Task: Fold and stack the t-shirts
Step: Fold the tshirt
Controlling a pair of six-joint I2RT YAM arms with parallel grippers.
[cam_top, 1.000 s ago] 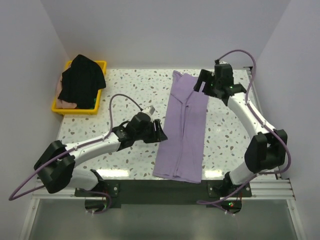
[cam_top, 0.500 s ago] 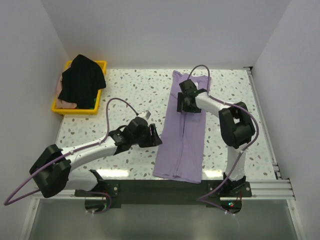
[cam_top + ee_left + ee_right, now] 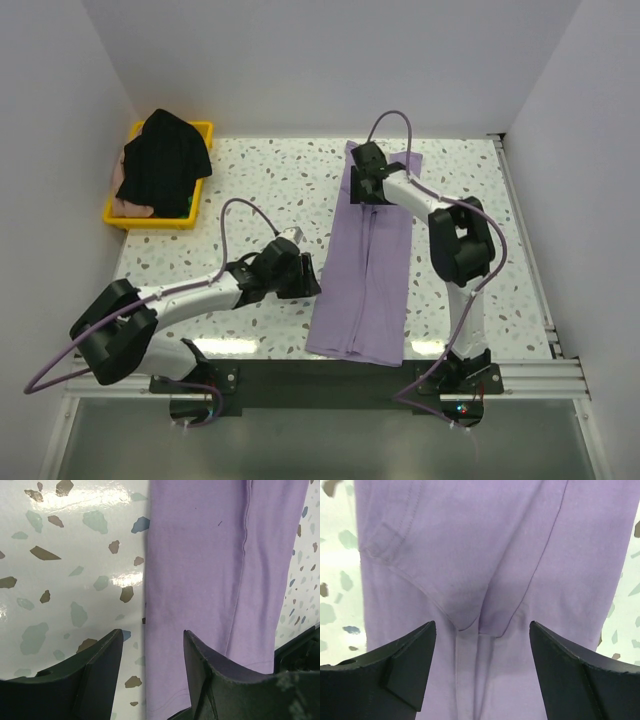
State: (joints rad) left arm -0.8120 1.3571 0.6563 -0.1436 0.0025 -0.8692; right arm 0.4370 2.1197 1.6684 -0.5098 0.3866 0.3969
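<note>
The lavender-purple t-shirt (image 3: 369,264) lies folded into a long strip down the middle of the table. My left gripper (image 3: 307,279) is open, its jaws straddling the strip's left edge (image 3: 150,630) low over the table. My right gripper (image 3: 362,190) is open over the strip's far end, above the folded-in sleeves (image 3: 485,605). The black t-shirt (image 3: 164,160) lies heaped in the yellow tray (image 3: 200,208). A bit of the pale pink t-shirt (image 3: 128,206) peeks out under it.
The tray stands at the table's far left corner. White walls close in the table at the back and both sides. The terrazzo tabletop (image 3: 260,185) shows between the tray and the strip.
My right arm has folded in from the far right and brought its gripper over the strip's far end. My left gripper has shifted slightly toward the strip's left edge.
</note>
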